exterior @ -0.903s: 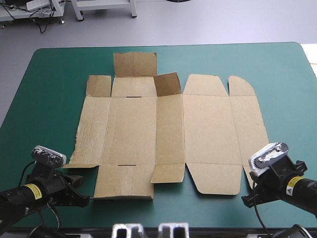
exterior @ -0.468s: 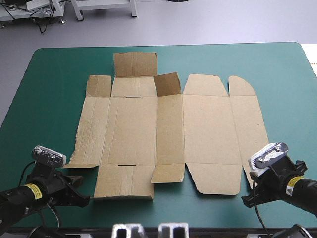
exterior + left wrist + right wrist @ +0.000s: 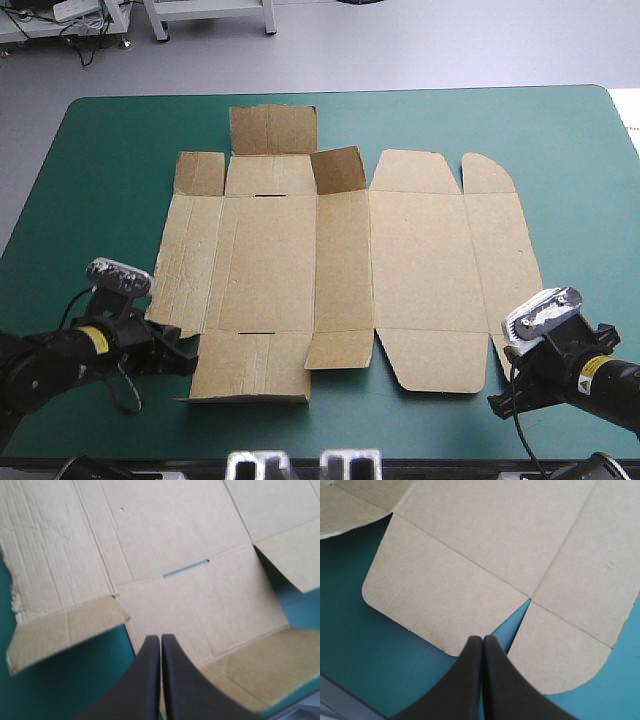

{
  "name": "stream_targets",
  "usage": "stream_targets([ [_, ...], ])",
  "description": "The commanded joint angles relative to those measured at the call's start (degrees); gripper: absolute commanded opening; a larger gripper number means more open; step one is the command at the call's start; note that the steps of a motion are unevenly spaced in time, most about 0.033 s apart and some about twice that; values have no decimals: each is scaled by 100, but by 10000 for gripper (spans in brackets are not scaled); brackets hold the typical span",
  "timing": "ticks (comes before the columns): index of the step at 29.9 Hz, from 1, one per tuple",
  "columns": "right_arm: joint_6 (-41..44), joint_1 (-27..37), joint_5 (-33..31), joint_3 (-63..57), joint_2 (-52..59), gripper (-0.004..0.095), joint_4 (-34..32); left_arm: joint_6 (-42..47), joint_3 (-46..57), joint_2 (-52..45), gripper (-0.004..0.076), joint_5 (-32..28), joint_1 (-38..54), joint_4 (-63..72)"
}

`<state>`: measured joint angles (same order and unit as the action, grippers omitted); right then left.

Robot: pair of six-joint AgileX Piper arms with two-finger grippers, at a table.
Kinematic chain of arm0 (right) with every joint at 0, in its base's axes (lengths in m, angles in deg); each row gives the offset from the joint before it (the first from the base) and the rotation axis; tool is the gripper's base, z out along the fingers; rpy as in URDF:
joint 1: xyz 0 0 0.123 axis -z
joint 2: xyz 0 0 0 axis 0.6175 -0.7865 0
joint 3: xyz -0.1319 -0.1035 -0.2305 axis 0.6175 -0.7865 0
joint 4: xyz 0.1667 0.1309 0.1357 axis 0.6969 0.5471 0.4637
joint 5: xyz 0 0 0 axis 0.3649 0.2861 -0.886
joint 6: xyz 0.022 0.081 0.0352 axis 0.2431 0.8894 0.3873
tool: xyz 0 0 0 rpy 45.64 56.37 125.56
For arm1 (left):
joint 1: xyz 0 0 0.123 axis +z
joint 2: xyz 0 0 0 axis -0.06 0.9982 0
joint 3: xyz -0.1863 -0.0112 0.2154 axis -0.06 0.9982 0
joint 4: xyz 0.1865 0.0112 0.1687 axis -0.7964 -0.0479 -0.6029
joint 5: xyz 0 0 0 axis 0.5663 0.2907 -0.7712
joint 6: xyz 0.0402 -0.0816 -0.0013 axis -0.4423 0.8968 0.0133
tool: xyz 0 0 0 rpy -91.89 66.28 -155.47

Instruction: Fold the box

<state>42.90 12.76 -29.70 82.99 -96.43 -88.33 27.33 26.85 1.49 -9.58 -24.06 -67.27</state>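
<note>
Nearest, the left end effector (image 3: 160,639), clenched on nothing, noses the edge of the near flap (image 3: 250,365). The right end effector (image 3: 483,640), likewise clenched and empty, hovers by a rounded corner flap (image 3: 555,655). The brown box (image 3: 340,255) lies flat in the middle of the bench (image 3: 90,150). Folding looks barely begun; the next move probably calls for moving the left end effector over the left side panel.

Teal-green covered table (image 3: 110,150) in front of me, its far corners rounded, pale grey floor (image 3: 450,45) beyond, soft even light
</note>
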Motion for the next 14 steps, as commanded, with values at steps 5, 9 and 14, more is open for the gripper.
stream_targets([
  [5,-62,-16,282,133,0,-24,-52,-902,-1241,1673,15,-436,127,511],
  [9,-109,-16,293,133,0,-24,-52,-1898,-1875,2496,15,231,806,1411],
  [14,-208,-16,293,133,0,-24,-52,-2663,-2148,3145,15,943,2314,2310],
])
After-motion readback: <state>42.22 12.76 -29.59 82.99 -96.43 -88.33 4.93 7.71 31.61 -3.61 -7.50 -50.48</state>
